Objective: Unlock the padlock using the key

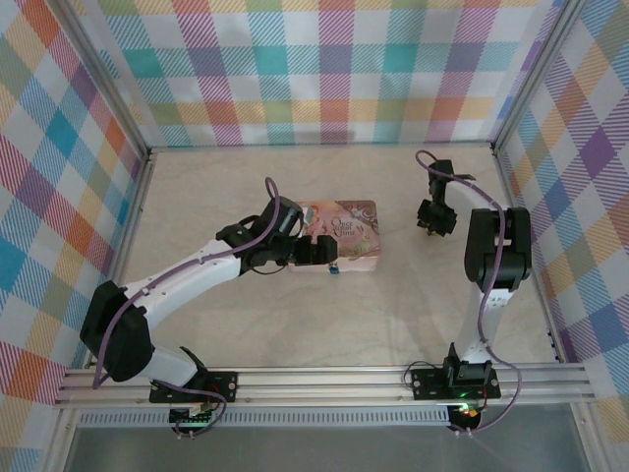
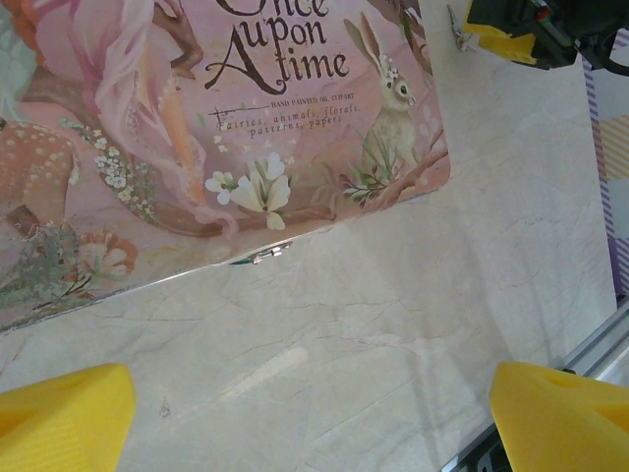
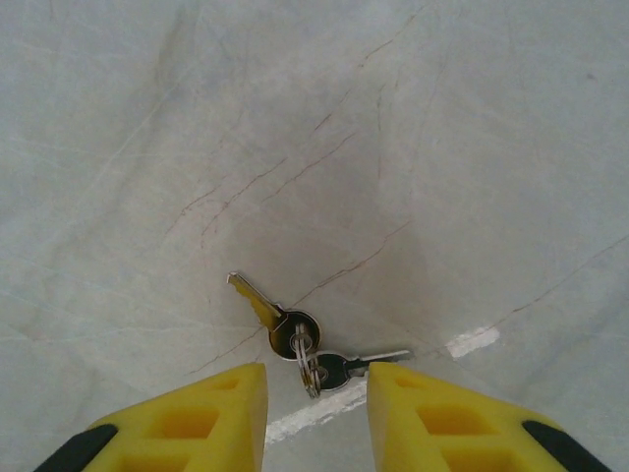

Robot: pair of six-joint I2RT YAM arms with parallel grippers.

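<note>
Two small keys (image 3: 293, 334) on a ring lie flat on the pale table. One has a brass-coloured blade pointing up-left. My right gripper (image 3: 316, 393) is open just above them, one yellow finger on each side of the ring, touching neither key. In the top view the right gripper (image 1: 430, 226) hangs to the right of the pink box. My left gripper (image 2: 314, 413) is open wide over bare table beside the box's near edge, and in the top view the left gripper (image 1: 313, 253) sits at the box's left front. The padlock shows small and blue at the box's front edge in the top view.
The flat pink illustrated box (image 1: 339, 234) lies mid-table, with a small metal clasp (image 2: 261, 257) poking from under its edge. A white streak in the table's marble pattern runs near the keys. Checked walls enclose the table and an aluminium rail (image 1: 324, 379) runs along the front.
</note>
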